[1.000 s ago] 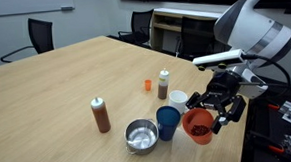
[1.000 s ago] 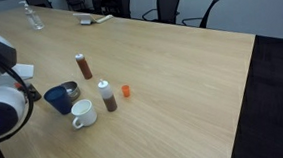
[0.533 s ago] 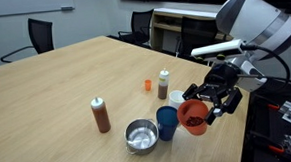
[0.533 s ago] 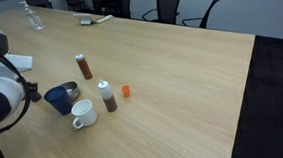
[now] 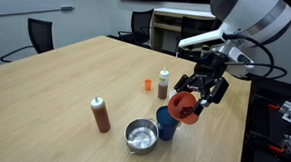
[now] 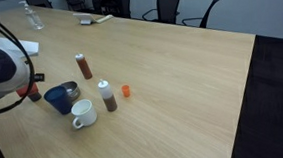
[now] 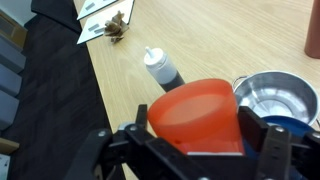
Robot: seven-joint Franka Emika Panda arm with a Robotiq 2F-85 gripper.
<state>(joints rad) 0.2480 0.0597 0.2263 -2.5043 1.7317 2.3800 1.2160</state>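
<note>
My gripper [image 5: 190, 101] is shut on an orange plastic cup [image 5: 183, 108] and holds it tilted in the air. The cup hangs just above and beside a dark blue cup [image 5: 167, 123]. In the wrist view the orange cup [image 7: 198, 115] fills the middle between the black fingers [image 7: 251, 130]. A metal bowl [image 7: 275, 93] and the blue cup's rim [image 7: 295, 125] lie past it on the right. In an exterior view the arm hides most of the gripper [image 6: 27, 90], and only a bit of orange shows.
On the wooden table stand a metal bowl [image 5: 141, 136], a brown sauce bottle [image 5: 101, 114], a white-capped bottle [image 5: 164, 85], a small orange object [image 5: 147, 86] and a white mug [image 6: 83, 114]. The table edge [image 7: 105, 90] runs close by. Office chairs [image 6: 166, 2] stand around.
The gripper has carried the orange cup a little up and across, until it is beside the blue cup. The things on the table have not moved.
</note>
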